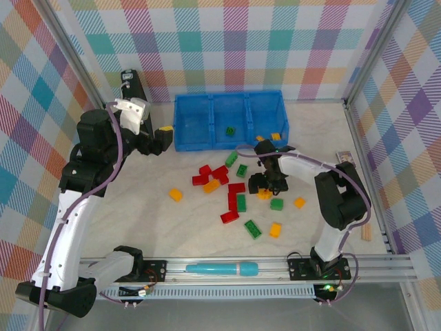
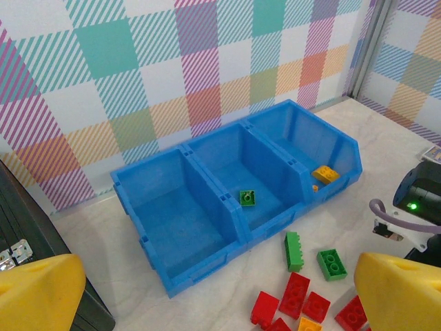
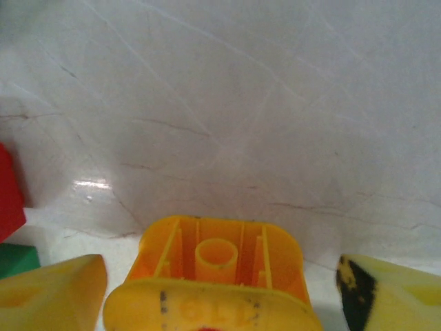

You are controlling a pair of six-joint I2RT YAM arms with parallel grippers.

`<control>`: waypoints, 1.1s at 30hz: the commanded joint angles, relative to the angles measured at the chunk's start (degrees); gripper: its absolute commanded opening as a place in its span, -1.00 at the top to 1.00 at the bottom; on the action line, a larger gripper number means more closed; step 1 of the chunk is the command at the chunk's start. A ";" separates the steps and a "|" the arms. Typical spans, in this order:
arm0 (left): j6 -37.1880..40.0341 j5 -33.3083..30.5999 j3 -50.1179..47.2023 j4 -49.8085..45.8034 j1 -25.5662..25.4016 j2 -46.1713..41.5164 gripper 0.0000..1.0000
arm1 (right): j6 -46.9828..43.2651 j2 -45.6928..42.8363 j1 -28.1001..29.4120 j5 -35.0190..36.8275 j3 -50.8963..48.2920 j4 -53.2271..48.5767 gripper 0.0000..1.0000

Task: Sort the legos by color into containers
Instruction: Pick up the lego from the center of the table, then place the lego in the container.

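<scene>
The blue tray (image 1: 200, 141) (image 2: 207, 265) stands at the back with three containers side by side. A green lego (image 1: 230, 130) (image 2: 247, 198) lies in the middle one and a yellow lego (image 1: 275, 136) (image 2: 325, 174) in the right one. Red (image 1: 210, 174), green (image 1: 241, 202) and yellow (image 1: 275, 229) legos lie scattered on the table in front. My right gripper (image 1: 265, 187) (image 3: 220, 293) is down at the table, open, its fingers either side of an upturned yellow-orange lego (image 3: 217, 262) with a gap on the right. My left gripper (image 1: 157, 138) (image 2: 220, 303) hangs open above the table left of the tray.
A teal pen-like cylinder (image 1: 220, 268) lies on the front rail. A black case (image 1: 132, 86) (image 2: 41, 255) stands at the back left. A tan wooden block (image 1: 366, 233) lies by the right frame post. Plaid walls close in the back and sides.
</scene>
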 commanded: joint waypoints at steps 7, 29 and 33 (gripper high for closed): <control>0.70 0.12 -0.21 0.86 -0.38 -1.47 -0.99 | 0.17 1.10 0.27 1.14 -0.94 -0.74 -0.24; 1.34 -2.06 -0.50 0.96 -0.42 -2.98 -0.99 | -14.78 4.89 -10.11 8.76 30.29 -6.52 -0.14; 1.67 -2.37 0.03 0.31 -0.43 -2.97 -0.99 | -17.49 12.02 -12.45 7.67 41.76 -4.27 -0.15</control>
